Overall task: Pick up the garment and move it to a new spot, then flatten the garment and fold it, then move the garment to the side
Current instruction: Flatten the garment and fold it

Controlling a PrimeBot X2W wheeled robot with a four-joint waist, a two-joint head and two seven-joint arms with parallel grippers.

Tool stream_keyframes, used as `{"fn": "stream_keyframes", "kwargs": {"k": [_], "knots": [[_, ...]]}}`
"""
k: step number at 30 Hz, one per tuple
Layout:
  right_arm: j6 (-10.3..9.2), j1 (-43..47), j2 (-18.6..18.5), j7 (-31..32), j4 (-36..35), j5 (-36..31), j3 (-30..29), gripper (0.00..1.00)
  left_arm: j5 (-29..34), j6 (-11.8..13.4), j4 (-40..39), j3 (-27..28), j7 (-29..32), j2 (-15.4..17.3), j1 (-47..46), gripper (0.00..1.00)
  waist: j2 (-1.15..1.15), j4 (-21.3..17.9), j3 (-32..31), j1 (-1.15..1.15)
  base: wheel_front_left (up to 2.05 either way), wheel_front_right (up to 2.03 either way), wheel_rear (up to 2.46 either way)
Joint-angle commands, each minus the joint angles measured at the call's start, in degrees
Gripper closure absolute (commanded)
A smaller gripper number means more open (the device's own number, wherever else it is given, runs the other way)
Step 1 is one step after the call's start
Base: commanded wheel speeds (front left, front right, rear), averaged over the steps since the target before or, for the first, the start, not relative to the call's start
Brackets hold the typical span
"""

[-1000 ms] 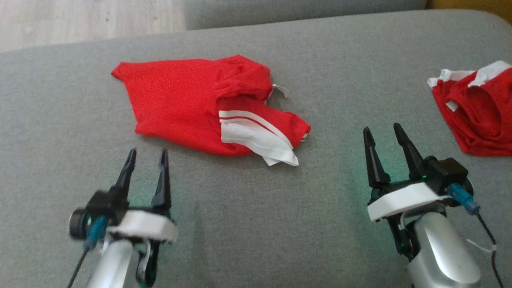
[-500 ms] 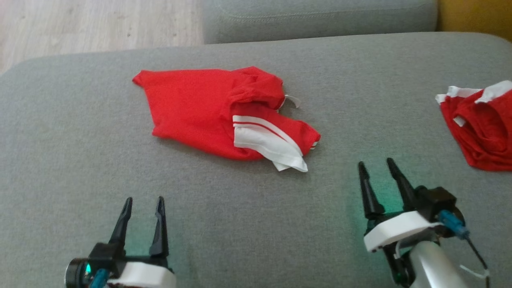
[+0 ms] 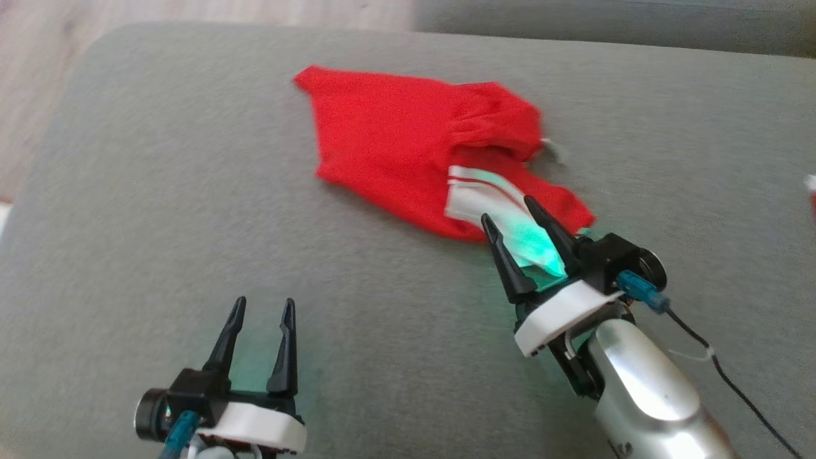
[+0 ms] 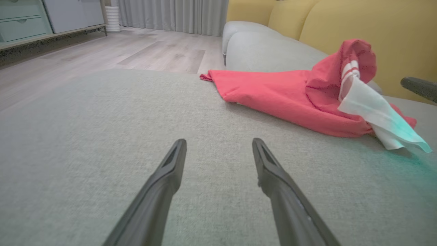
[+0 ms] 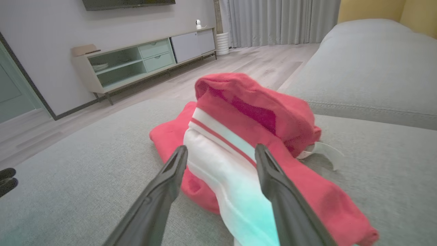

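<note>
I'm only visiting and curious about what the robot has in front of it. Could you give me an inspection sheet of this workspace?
Surface: grey sofa cushion.
Job's things: red garment with white trim, crumpled on the cushion.
Clutter: sliver of red and white cloth at the head view's right edge, too little to identify.
Claws: left claw open over the cushion, apart from the garment. Right claw open, fingers astride the white trim, not closed.
Cables: black cable with blue plug at the right wrist.
Surroundings: wooden floor, yellow backrest, low cabinet, curtains.
</note>
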Motion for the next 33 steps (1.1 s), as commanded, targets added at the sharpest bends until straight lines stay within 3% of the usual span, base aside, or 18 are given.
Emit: {"fn": "stream_keyframes", "kwargs": {"k": [1,5,9,14,15,16,17,25,29,33], "knots": [[-0.05,-1.55,0.34,-0.14,-1.13,-0.08,1.39,0.0,-0.4,0.11,-1.19,1.29,-0.54,0.11,-2.0,0.0,0.0,2.86,1.63,0.0,0.0,0.0,0.0],[-0.05,-4.25,0.35,-0.14,2.26,-0.46,2.68,0.0,-1.33,0.46,-0.88,0.28,-0.54,0.1,-2.03,0.0,0.0,5.54,2.65,0.0,0.0,0.0,0.0],[-0.05,-5.72,0.35,-0.14,3.75,-2.0,0.33,0.0,-2.09,0.65,-0.72,-1.17,-0.54,0.1,-2.35,0.0,0.0,7.39,3.6,0.0,0.0,0.0,0.0],[-0.05,-6.06,0.35,-0.14,4.26,-3.96,-1.01,0.0,-2.49,1.03,-0.75,-1.96,-0.54,0.1,-2.96,0.0,0.0,7.87,4.16,0.0,0.0,0.0,0.0],[-0.05,-6.06,0.35,-0.14,4.28,-4.12,-1.09,0.23,-2.54,1.12,-0.71,-2.14,-0.54,0.1,-3.16,0.0,0.0,7.9,4.21,0.0,0.0,0.0,0.0],[-0.05,-6.03,0.35,-0.14,3.69,-3.84,-1.11,0.75,-2.58,1.19,-0.7,-2.31,-0.54,0.1,-3.35,0.0,0.0,7.89,4.23,0.0,0.0,0.0,0.0],[-0.05,-5.88,0.35,-0.14,2.47,-3.13,-1.37,1.0,-2.61,1.23,-0.72,-2.45,-0.54,0.1,-3.52,0.0,0.0,7.84,4.23,0.0,0.0,0.0,0.0],[-0.05,-4.78,0.35,-0.14,-11.88,-1.12,-9.24,1.0,-2.4,1.3,-0.71,-2.39,-0.54,0.1,-3.15,0.0,0.0,6.24,2.5,0.0,0.0,0.0,0.0],[-0.05,-9.71,-0.69,-0.14,-18.18,-0.21,-14.15,1.0,-2.12,1.02,-0.41,-1.96,-0.54,0.1,-2.42,0.0,0.0,5.32,0.94,0.0,0.0,0.0,0.0],[-0.05,-17.19,-3.76,-0.14,-21.65,2.11,-15.44,1.0,-2.18,0.69,0.02,-1.9,-0.55,0.1,-1.97,0.0,0.0,5.12,-0.66,0.0,0.0,0.0,0.0]]}}
